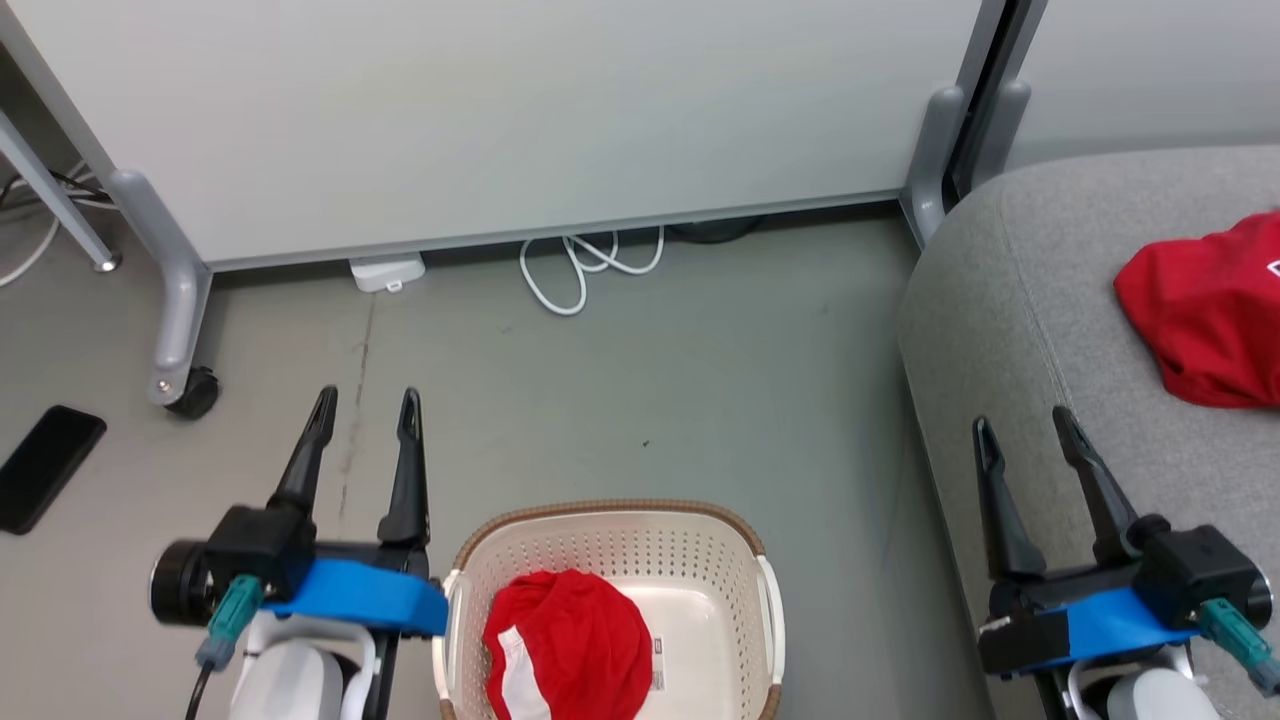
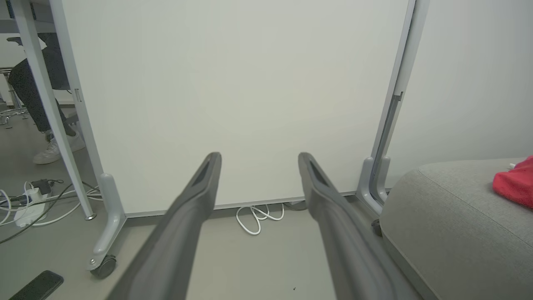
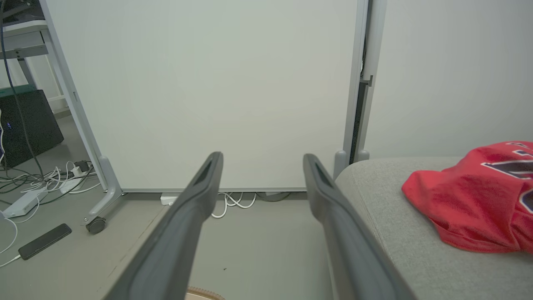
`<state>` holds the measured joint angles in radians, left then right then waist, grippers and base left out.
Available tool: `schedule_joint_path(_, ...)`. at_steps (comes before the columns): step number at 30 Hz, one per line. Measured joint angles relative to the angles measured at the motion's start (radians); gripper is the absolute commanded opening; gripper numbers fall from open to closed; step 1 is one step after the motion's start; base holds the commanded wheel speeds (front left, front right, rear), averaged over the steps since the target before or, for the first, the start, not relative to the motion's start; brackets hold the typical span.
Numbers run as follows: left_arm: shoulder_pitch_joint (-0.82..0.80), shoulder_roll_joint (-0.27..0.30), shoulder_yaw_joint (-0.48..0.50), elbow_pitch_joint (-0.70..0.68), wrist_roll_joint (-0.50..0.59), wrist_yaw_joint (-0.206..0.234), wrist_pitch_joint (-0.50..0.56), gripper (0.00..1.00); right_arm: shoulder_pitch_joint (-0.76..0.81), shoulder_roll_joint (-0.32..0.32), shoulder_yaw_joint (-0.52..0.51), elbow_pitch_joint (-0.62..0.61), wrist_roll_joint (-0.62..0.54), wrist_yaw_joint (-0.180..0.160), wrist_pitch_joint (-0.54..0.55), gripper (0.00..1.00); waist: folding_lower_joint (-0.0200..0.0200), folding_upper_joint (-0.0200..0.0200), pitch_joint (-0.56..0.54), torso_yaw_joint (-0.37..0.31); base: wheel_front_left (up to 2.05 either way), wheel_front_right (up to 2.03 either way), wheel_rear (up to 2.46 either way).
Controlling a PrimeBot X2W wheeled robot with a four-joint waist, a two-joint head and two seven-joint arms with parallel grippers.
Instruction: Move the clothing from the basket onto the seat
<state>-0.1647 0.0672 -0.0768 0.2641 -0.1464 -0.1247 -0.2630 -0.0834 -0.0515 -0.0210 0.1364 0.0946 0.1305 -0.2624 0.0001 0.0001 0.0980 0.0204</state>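
Presently 1 garment [image 1: 566,640] occupies the basket [image 1: 620,548], 1 jersey [image 1: 1210,310] the seat [image 1: 1000,300].

A white partition panel [image 1: 500,110] stands across the top of the frame. Below its lower edge lie a coiled white cable [image 1: 590,265] and a small white box [image 1: 387,272]. A black phone [image 1: 45,465] lies at the left edge, near a caster [image 1: 195,392].

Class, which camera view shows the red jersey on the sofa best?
The right wrist view: the red jersey lies near, its lettering visible. The head view cuts it at the right edge; the left wrist view catches a corner.
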Motion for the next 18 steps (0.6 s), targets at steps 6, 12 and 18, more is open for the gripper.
schedule_joint_path(6, -0.114, 0.062, -0.114, 0.074, -0.011, -0.004, 0.0, 1.0, -0.054, 0.0, -0.003, -0.019, -0.013, 0.0, 0.0, 1.0, 0.0, 0.0, 0.052, -0.014, 0.0, 0.0, 0.0)
schedule_joint_path(12, -0.244, 0.132, -0.268, 0.182, -0.048, -0.004, 0.0, 1.0, -0.13, -0.001, -0.002, -0.04, -0.018, 0.0, 0.0, 1.0, 0.0001, -0.0001, 0.126, -0.039, 0.0, 0.0, 0.0)
schedule_joint_path(18, -0.35, 0.167, -0.425, 0.307, -0.07, -0.004, 0.0, 1.0, -0.203, -0.002, 0.014, -0.058, -0.018, 0.0, 0.0, 1.0, 0.0001, 0.0, 0.21, -0.077, 0.0, 0.0, 0.0)
